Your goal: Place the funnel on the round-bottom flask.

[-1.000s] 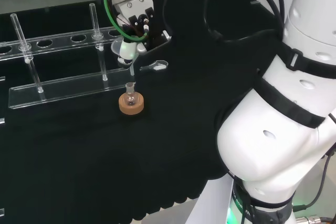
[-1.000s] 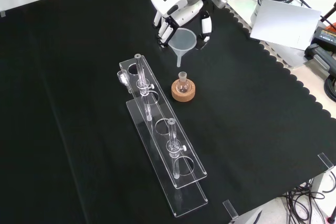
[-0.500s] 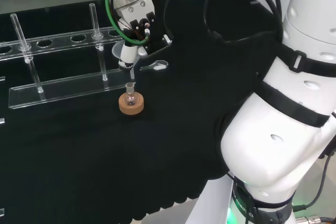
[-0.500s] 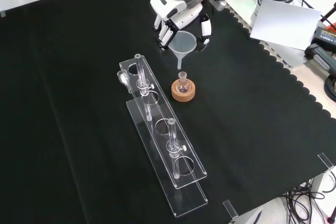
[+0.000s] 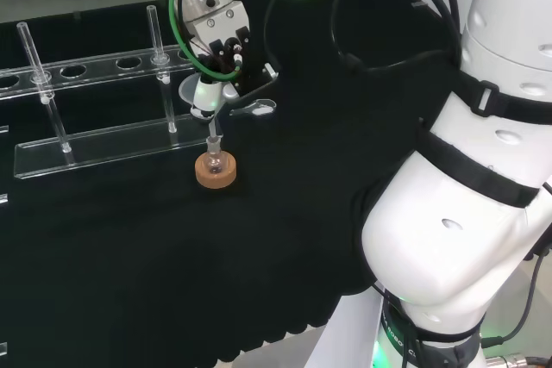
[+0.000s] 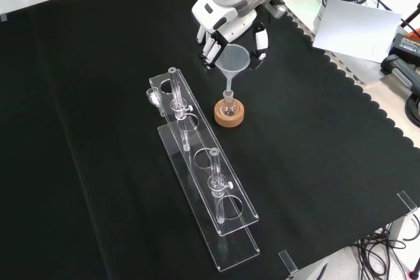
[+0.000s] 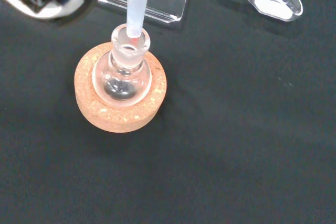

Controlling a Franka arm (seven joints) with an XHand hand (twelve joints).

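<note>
Upper centre of the front view, the robot hand [image 6: 231,25] grips the funnel [image 6: 232,61] just below it, stem tip at the round-bottom flask [image 6: 228,103] mouth on its cork ring [image 6: 230,113].

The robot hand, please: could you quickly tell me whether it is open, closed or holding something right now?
Robot hand: closed on the funnel, whose stem is at the mouth of the flask.

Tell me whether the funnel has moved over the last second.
Yes. In the front view the funnel, held by the hand, has shifted toward the round-bottom flask on its cork ring; its stem now meets the flask's neck.
</note>
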